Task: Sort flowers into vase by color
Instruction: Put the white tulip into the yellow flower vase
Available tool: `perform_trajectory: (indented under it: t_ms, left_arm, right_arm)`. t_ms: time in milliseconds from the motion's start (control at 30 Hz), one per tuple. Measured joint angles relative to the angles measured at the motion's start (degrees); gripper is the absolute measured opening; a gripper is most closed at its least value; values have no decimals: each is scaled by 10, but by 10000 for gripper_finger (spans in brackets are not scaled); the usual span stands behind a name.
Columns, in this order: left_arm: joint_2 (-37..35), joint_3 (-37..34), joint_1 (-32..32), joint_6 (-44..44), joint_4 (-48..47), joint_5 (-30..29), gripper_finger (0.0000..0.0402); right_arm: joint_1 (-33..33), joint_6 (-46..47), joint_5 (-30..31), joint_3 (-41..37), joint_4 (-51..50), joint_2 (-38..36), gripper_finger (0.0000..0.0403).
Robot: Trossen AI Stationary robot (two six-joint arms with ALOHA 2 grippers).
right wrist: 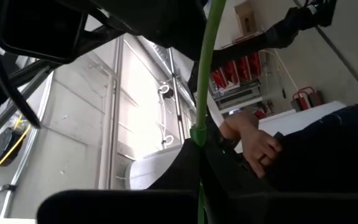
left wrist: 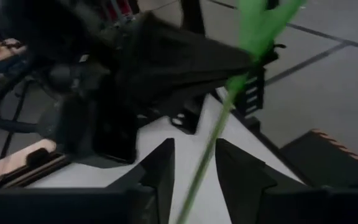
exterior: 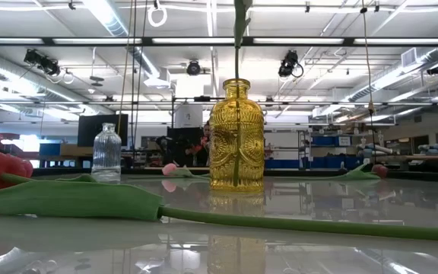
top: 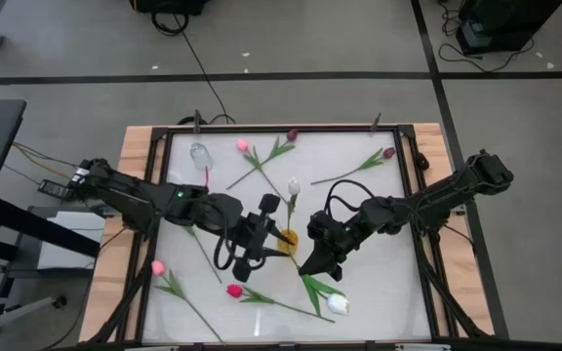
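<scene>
We see a pink-headed tulip (top: 158,266) lying flat at the table's left edge. Left gripper (top: 259,234) sits just left of the amber ribbed glass vase (top: 288,237), fingers (left wrist: 160,171) parted around a thin green stem (left wrist: 207,158) without pinching it. That stem is held in the air by the right gripper. Right gripper (top: 318,255) hovers just right of the vase; it is pinching that stem.

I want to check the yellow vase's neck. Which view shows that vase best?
The low view: the yellow vase stands whole, a green stem in its neck. The high view shows only a yellow patch between the arms. Neither wrist view shows it.
</scene>
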Motion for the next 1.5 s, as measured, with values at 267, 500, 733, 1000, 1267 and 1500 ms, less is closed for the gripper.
perform_trajectory:
  t_ms: [267, 500, 733, 1000, 1267, 1500]
  left_arm:
    - [4, 0, 0, 4, -1, -1, 83]
    - [4, 0, -2, 5, -5, -1, 38]
    - [4, 0, -4, 6, -6, -2, 49]
    - [4, 0, -3, 9, 4, -3, 129]
    - [4, 0, 0, -7, 0, -11, 42]
    - [4, 0, -1, -16, -23, -9, 7]
  right_arm:
    - [-4, -5, -2, 0, 5, 0, 10]
    - [-6, -14, 0, 0, 18, 0, 14]
    - [-8, -14, -5, -1, 22, 0, 23]
    - [-15, -15, -14, -1, 23, 0, 23]
    - [-17, -40, -11, -1, 23, 0, 25]
    - [-14, -179, 5, -1, -4, -1, 52]
